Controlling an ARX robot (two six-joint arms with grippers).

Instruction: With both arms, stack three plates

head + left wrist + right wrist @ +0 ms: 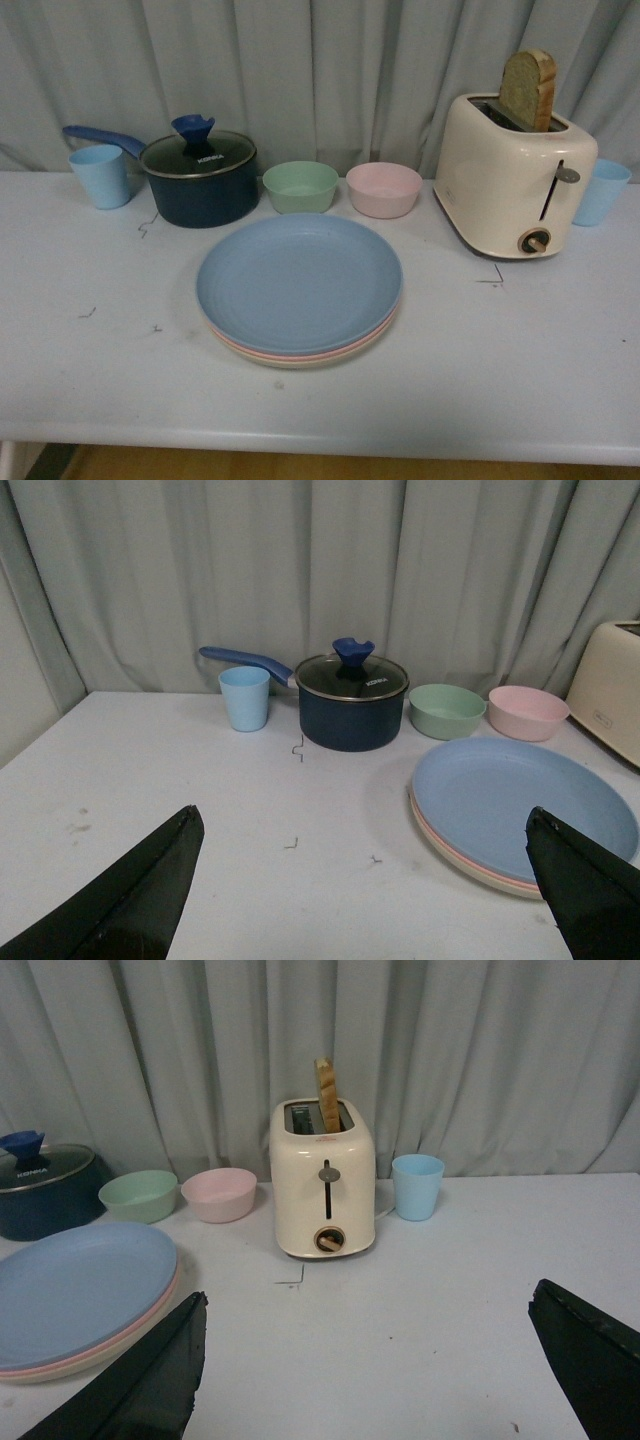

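Both hands hang above the counter [560, 380] with nothing in them. The left hand [365, 900] has its two dark fingers [130, 890] spread wide apart, and the right hand [365, 1370] is spread just as wide, its fingers [140, 1380] framing bare counter.

Just ahead of the left hand, toward its right finger, lies the stack of plates: the blue plate [520, 800] on top, the pink plate [450, 845] showing as a thin rim under it, the cream plate [470, 870] at the bottom, all lined up flat. For the right hand the same stack [80, 1295] lies off beyond its left finger.

Farther out from the left hand stand a light blue cup [244, 697], a dark pot [350, 705] with a glass lid and blue handle, then a green bowl [446, 710] and a pink bowl [528, 712], apart from each other, behind the plates.

Ahead of the right hand stands a cream toaster [322, 1195] with a slice of bread [327, 1093] upright in its slot, and another blue cup [417, 1186] just beside it. A grey curtain [330, 70] hangs behind everything.
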